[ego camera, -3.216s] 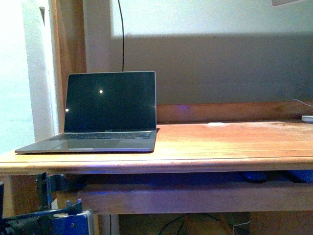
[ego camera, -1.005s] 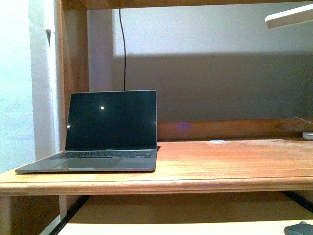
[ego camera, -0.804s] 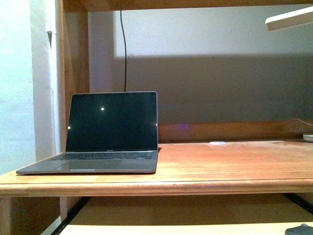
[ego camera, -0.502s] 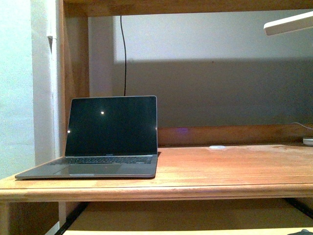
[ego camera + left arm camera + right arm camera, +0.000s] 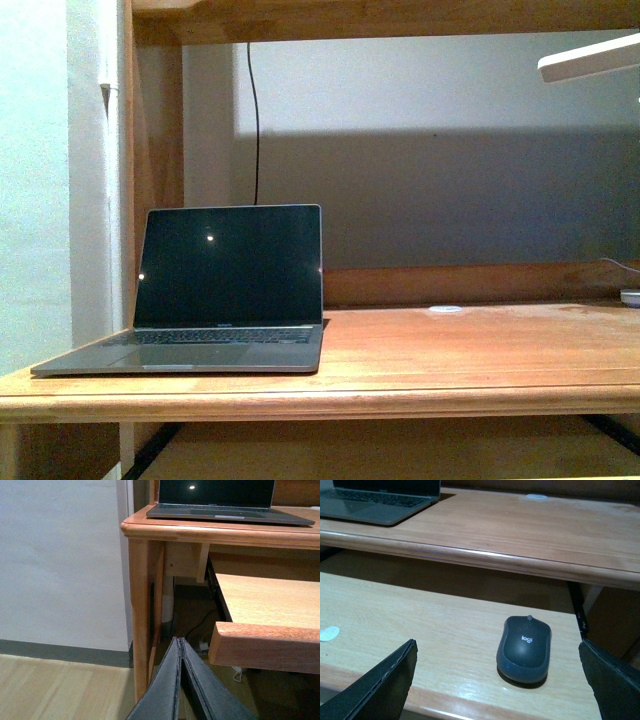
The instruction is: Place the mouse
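The right tool (image 5: 496, 646) is hovering wide open, the mouse (image 5: 524, 649) lying just ahead between its fingers (image 5: 385, 685), not yet grasped. This looks like the approach step; next it is needing to advance and close. The left tool (image 5: 179, 645) is resting closed.

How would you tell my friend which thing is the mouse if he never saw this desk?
Find the wooden desk with the open laptop on top, then look at the pull-out shelf under it. The mouse sits there, toward the end away from the laptop. It is dark grey, rounded and domed, unlike the small flat white disc on the same shelf.
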{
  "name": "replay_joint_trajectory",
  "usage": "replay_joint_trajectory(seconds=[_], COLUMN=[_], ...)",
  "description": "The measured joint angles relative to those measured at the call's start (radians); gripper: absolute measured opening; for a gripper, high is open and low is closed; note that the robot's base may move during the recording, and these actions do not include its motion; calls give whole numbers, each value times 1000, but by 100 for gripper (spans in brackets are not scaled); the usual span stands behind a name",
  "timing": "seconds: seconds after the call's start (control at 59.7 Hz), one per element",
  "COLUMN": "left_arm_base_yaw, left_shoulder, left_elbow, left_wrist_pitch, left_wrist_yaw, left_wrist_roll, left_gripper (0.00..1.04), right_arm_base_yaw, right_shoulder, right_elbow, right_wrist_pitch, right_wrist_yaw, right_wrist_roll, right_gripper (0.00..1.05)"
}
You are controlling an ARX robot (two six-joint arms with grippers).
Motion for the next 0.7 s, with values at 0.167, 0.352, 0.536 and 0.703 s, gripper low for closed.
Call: replay_joint_trajectory(seconds=[0.167, 0.352, 0.536, 0.703], left_arm_base_yaw=[0, 0, 0, 0], left_shoulder=[0, 0, 0, 0], left_elbow=[0, 0, 0, 0], left_wrist_pitch=[0, 0, 0, 0], left_wrist_yaw=[0, 0, 0, 0], left_wrist_roll=[0, 0, 2, 2], left_gripper=[56, 84, 96, 97], right_arm_base_yaw=[60, 66, 32, -10], right_shoulder=[269, 420, 507, 560], right_elbow=[109, 192, 248, 288], right_wrist_pitch=[60, 76, 31, -16], right_wrist_yaw=[68, 114, 139, 157], right_wrist_roll=[-42, -76, -81, -77], right_gripper=[97, 97, 97, 97])
